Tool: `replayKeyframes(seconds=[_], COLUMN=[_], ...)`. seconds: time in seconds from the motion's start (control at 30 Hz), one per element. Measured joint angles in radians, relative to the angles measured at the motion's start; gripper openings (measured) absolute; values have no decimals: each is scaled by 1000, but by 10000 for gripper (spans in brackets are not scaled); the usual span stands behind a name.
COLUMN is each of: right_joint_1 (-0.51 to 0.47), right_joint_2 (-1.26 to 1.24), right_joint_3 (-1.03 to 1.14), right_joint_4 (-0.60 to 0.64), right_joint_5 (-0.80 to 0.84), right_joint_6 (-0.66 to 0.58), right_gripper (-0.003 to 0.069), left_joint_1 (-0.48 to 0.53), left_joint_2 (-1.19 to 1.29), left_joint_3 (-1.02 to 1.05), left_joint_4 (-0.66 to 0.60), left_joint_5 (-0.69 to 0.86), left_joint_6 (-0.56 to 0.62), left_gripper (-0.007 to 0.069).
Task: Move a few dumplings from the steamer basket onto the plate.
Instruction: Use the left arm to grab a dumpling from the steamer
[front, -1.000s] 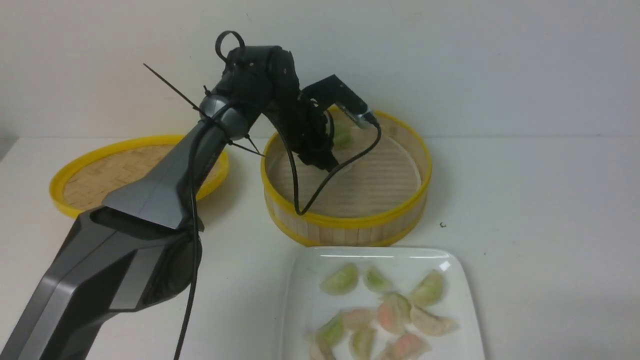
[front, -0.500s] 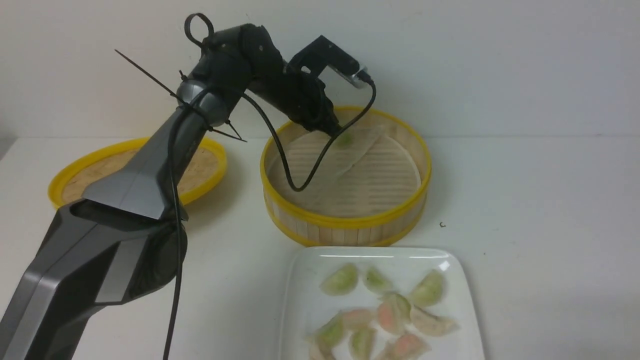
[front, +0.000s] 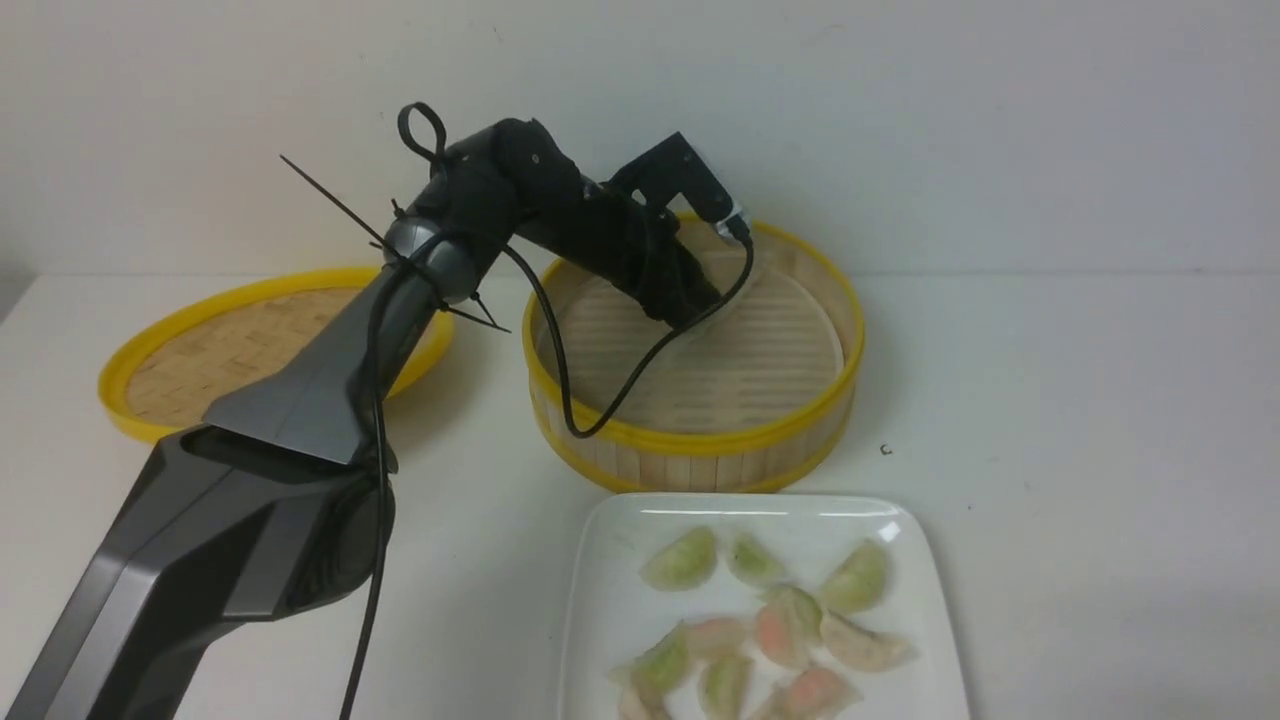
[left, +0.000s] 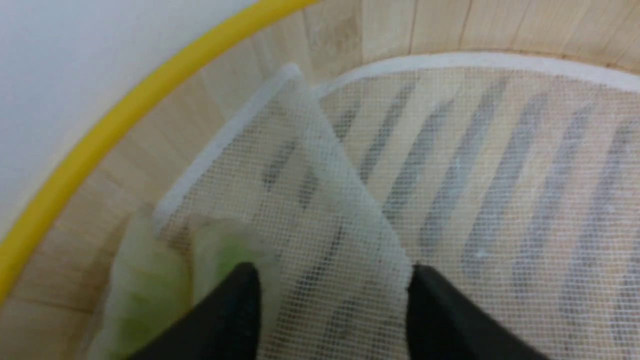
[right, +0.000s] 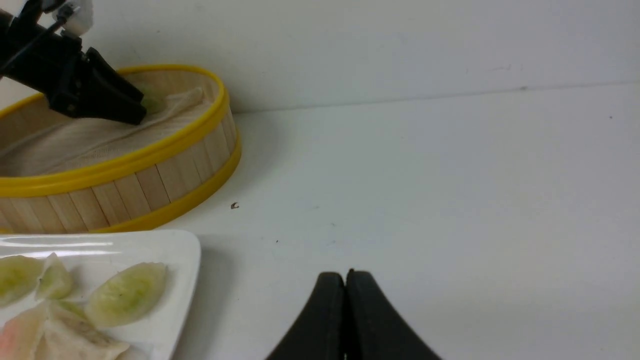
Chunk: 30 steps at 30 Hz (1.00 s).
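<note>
- White table (front: 1080, 380); my left gripper (left: 332, 285), jaws apart, is inside the basket (front: 700, 442), straddling a liner (left: 320, 190) fold.
- A dumpling (left: 225, 250) lies just outside my jaws, against the basket wall.
- I should recentre over it, clear of the liner.
- Right gripper (right: 346, 282): jaws pressed together, idle.

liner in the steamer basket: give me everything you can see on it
The liner is a thin, whitish, see-through mesh sheet with a thicker white hem, lying on the slatted floor of the steamer basket. By the wall, one part is folded back over itself as a flap. A pale green dumpling, perhaps two, sits at the flap's end, on top of the mesh. The left gripper is open, its tips straddling the flap; contact cannot be judged.
</note>
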Motion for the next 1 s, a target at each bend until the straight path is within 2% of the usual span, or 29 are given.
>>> replayKeyframes(seconds=[0.07,0.13,0.27,0.37,0.4,0.43,0.47,0.53,0.63,0.73,1.0], right_joint_1=[0,0,0,0,0,0,0,0,0,0,0], right_joint_2=[0,0,0,0,0,0,0,0,0,0,0], right_joint_3=[0,0,0,0,0,0,0,0,0,0,0], right_joint_4=[0,0,0,0,0,0,0,0,0,0,0], right_joint_5=[0,0,0,0,0,0,0,0,0,0,0], right_joint_6=[0,0,0,0,0,0,0,0,0,0,0], right_gripper=[-15,-15,-15,-15,-15,-15,-15,-15,-15,-15,-15], left_joint_1=[-3,-4,-6,-9,-8,-8,-5,-5,-4,1,12], left_joint_2=[2,2,8,9,10,11,7,-6,-43,-81,-97], left_joint_3=[-1,-1,-8,-11,-11,-11,-11,-8,0,1,-2], left_joint_4=[0,4,23,67,90,87,90,100,132,145,151], left_joint_5=[0,-1,-7,-14,5,5,17,49,121,126,8], left_joint_6=[-3,-13,-49,-101,-121,-124,-131,-130,-133,-147,-125], left_gripper=[424,432,397,282,213,201,108,32,-3,-6,11])
